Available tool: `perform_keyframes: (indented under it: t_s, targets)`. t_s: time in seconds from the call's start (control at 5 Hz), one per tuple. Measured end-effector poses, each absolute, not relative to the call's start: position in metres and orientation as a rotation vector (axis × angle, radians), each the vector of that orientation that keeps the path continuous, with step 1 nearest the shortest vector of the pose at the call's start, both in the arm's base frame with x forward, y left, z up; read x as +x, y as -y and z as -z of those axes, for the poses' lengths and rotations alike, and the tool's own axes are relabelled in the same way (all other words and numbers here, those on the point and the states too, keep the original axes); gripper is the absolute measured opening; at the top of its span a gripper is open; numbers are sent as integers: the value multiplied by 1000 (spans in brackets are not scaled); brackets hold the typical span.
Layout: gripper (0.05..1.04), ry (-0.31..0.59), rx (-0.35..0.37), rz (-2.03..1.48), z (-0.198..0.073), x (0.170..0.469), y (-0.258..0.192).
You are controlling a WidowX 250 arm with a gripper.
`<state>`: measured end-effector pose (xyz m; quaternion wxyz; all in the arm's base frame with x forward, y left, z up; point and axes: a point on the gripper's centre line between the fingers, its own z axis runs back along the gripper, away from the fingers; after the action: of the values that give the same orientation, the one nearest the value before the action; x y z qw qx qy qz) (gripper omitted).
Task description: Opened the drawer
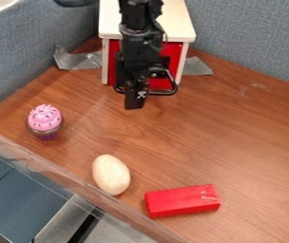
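The black gripper (135,98) hangs pointing down at the top centre, in front of the small cabinet's red drawer (174,51). Its lower end overlaps the black handle (164,92), whose bar shows on both sides of it. Whether the two touch, I cannot tell. The arm covers the middle of the drawer front, and how far the drawer stands out of the cabinet is hard to judge from here.
The white cabinet top (174,19) lies behind the arm, with grey tape (77,60) at its base. A pink cupcake (44,118) stands left, a pale egg (110,174) and red block (182,200) near the front. Blue-grey panels (248,38) border the table.
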<state>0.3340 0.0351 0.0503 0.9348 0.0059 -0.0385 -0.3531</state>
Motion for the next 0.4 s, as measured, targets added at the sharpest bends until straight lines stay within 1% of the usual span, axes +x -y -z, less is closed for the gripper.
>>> perform_keyframes:
  t_s: [0.4]
  targets:
    - [999,109,26,742,-55,341,-39]
